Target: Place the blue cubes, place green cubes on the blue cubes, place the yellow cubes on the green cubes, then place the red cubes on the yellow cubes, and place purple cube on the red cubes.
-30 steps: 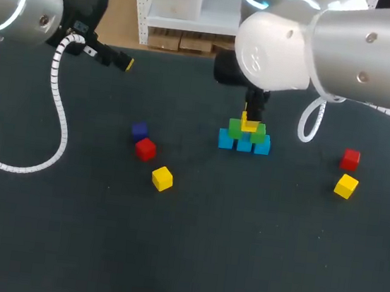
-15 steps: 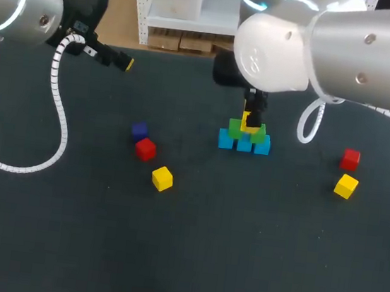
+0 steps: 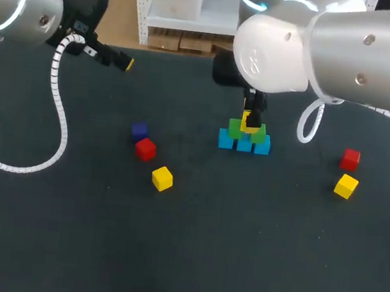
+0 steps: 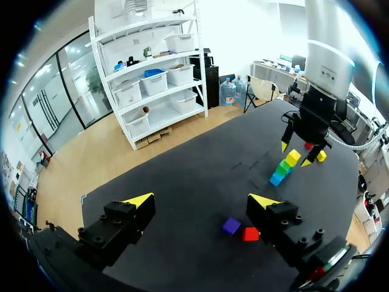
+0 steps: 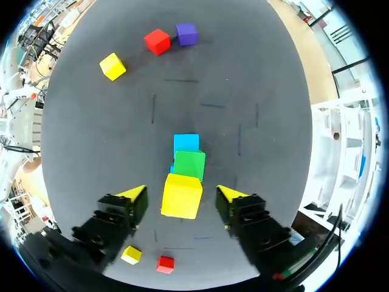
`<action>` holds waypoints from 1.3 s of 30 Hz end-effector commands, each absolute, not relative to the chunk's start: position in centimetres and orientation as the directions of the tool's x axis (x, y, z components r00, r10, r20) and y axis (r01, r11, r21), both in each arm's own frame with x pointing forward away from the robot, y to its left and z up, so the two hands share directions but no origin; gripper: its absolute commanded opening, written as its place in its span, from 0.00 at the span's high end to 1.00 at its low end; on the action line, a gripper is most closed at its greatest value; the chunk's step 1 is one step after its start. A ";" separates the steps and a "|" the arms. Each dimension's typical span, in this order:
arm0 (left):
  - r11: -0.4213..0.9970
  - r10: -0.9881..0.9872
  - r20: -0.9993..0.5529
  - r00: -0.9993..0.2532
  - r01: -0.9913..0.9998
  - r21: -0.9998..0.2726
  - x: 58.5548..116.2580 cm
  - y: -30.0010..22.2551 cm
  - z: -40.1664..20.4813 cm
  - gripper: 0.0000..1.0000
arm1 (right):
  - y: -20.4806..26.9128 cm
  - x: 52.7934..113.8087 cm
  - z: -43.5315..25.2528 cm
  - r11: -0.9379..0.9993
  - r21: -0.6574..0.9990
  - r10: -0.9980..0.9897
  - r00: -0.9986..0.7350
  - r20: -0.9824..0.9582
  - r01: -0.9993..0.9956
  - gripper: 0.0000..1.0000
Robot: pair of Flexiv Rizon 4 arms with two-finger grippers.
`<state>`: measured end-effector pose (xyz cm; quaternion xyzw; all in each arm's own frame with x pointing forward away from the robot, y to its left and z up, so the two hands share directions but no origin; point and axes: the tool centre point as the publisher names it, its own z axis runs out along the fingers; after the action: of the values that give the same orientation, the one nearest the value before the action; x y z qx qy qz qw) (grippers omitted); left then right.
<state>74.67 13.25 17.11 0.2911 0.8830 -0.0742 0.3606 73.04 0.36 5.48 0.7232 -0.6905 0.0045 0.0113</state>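
Note:
Three blue cubes (image 3: 244, 145) lie in a row on the dark table, with two green cubes (image 3: 235, 128) on top of them. A yellow cube (image 3: 249, 125) rests on the green ones. My right gripper (image 3: 254, 116) hangs just above it, open; in the right wrist view the yellow cube (image 5: 182, 195) sits between the fingers (image 5: 137, 194) with a gap on each side, above a green cube (image 5: 189, 165) and a blue cube (image 5: 186, 143). My left gripper (image 3: 123, 62) is open and empty at the far left (image 4: 200, 201), far from the stack (image 4: 285, 167).
Left of the stack lie a purple cube (image 3: 139, 131), a red cube (image 3: 145, 148) and a yellow cube (image 3: 162, 178). To the right are a red cube (image 3: 350, 159) and a yellow cube (image 3: 346, 186). The front half of the table holds nothing.
My right gripper has opened and let go of the yellow cube, which now rests on the green cubes. The left arm has not moved.

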 end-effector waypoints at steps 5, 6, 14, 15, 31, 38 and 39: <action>0.817 0.461 -0.682 -0.568 0.572 0.076 74.7 13.4 17.1 0.00 | 0.3 72.8 5.3 -0.072 0.010 -0.997 0.072 0.024 -0.997 0.73; 0.817 0.461 -0.682 -0.568 0.572 0.076 74.7 13.4 17.1 0.00 | 0.3 72.8 5.3 -0.073 0.010 -0.997 0.074 0.024 -0.997 0.72; 0.817 0.461 -0.682 -0.568 0.572 0.076 74.7 13.4 17.1 0.00 | 0.3 72.8 5.3 -0.088 0.010 -0.996 0.089 0.021 -0.996 0.69; 0.817 0.461 -0.682 -0.568 0.572 0.076 74.7 13.4 17.1 0.00 | 0.3 72.8 5.3 -0.090 0.010 -0.996 0.090 0.021 -0.996 0.67; 0.817 0.461 -0.682 -0.568 0.572 0.076 74.7 13.4 17.1 0.00 | 0.2 72.7 5.0 -0.108 0.006 -0.994 0.108 0.019 -0.994 0.02; 0.817 0.461 -0.682 -0.568 0.572 0.076 74.7 13.4 17.1 0.00 | 0.2 72.7 5.3 -0.104 -0.005 -0.995 0.104 0.012 -0.995 0.00; 0.817 0.461 -0.682 -0.568 0.572 0.076 74.7 13.4 17.1 0.00 | 0.1 72.7 5.5 -0.098 -0.010 -0.995 0.098 0.009 -0.995 0.00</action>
<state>74.67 13.25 17.11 0.2911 0.8830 -0.0742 0.3606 73.12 0.52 5.19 0.7421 -0.6702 0.0053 0.0062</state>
